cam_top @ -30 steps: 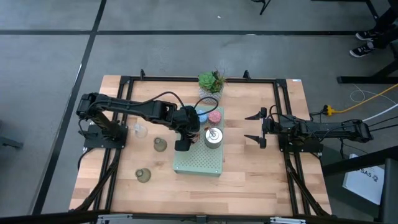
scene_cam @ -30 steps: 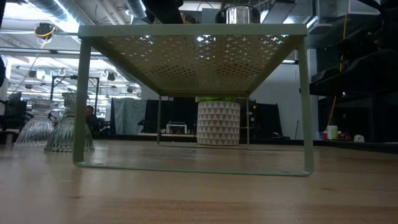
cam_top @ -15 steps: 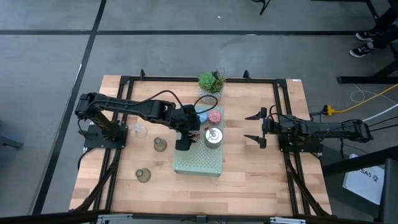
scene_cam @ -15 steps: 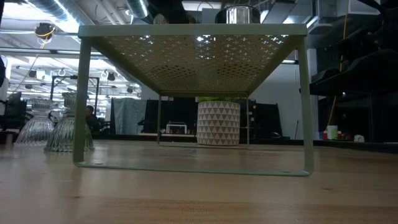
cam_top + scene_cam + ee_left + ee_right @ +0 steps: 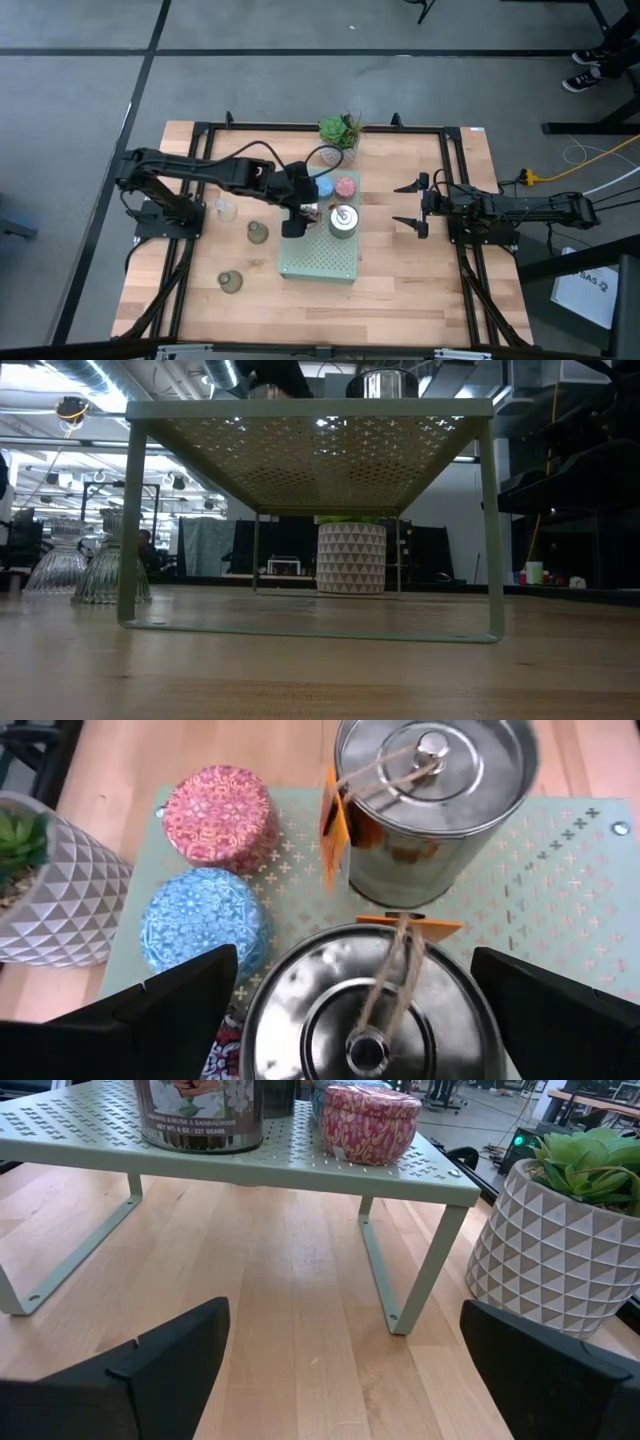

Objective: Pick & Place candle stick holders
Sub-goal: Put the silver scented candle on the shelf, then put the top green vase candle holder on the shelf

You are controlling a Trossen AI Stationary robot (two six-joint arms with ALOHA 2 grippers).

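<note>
A pale green perforated shelf (image 5: 322, 262) stands mid-table. On its top rest a pink holder (image 5: 220, 815), a blue one (image 5: 200, 925) and two shiny silver ones (image 5: 430, 800) (image 5: 370, 1020); the edge of a purple one (image 5: 226, 1058) shows beside the blue. My left gripper (image 5: 296, 228) hovers open over the nearer silver holder, a finger on either side and clear of it. Two olive-green holders (image 5: 258, 233) (image 5: 230, 282) stand on the table left of the shelf. At the table's right side my right gripper (image 5: 408, 207) waits open, facing the shelf.
A green succulent in a white patterned pot (image 5: 340, 130) stands behind the shelf near the far edge. A small clear glass (image 5: 226, 210) sits by the left arm's base. Bare wood lies between the shelf (image 5: 250, 1165) and my right gripper, and along the near edge.
My left gripper has risen a little above the shelf top and drawn slightly back toward the far-left, staying open. The holders have kept their places.
</note>
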